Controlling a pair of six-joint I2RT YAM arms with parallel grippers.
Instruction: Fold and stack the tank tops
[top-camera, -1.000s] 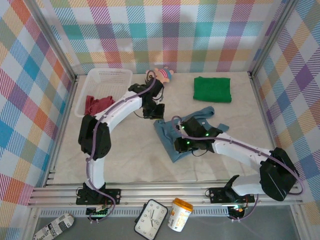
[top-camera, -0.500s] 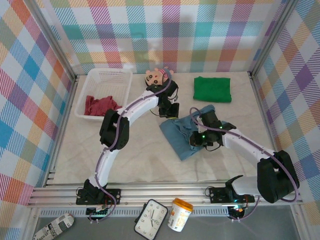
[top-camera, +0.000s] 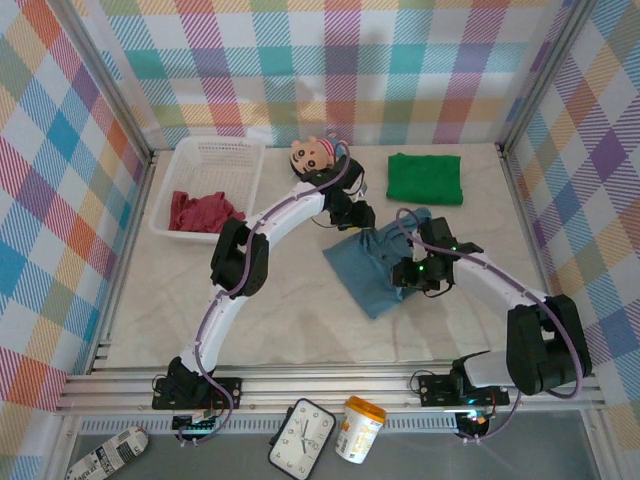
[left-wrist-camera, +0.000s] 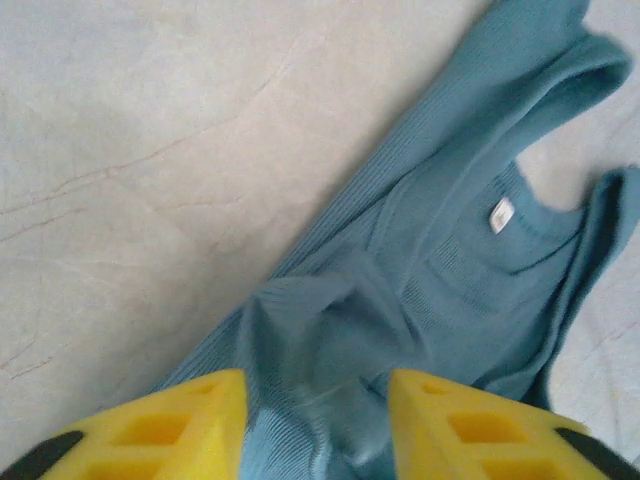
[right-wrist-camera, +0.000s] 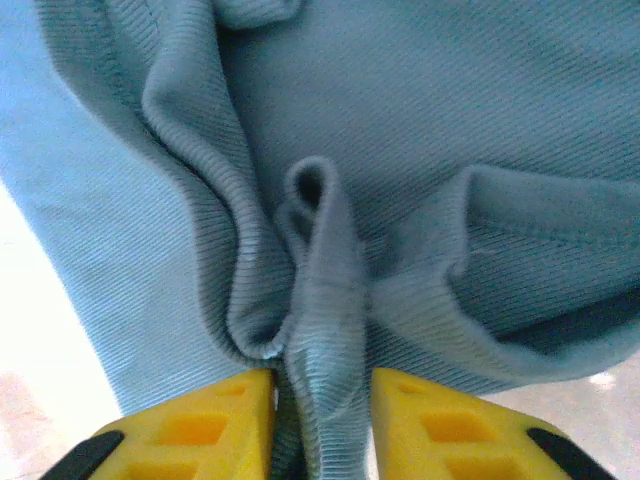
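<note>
Both wrist views cut the yellow fingers off at the lower edge, so their bases go unseen. Since a second ago both arms have reached farther out, while the blue-grey tank top (top-camera: 368, 272) has shifted only a little on the tabletop (top-camera: 290, 312). The left hand (left-wrist-camera: 318, 400) is now spread, with rumpled cloth loose between its fingers. The right hand (right-wrist-camera: 320, 395) narrowly flanks a raised fold; whether it squeezes or merely touches, I cannot tell.

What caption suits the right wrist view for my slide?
Right gripper straddling a raised fold of the bunched blue top.
</note>
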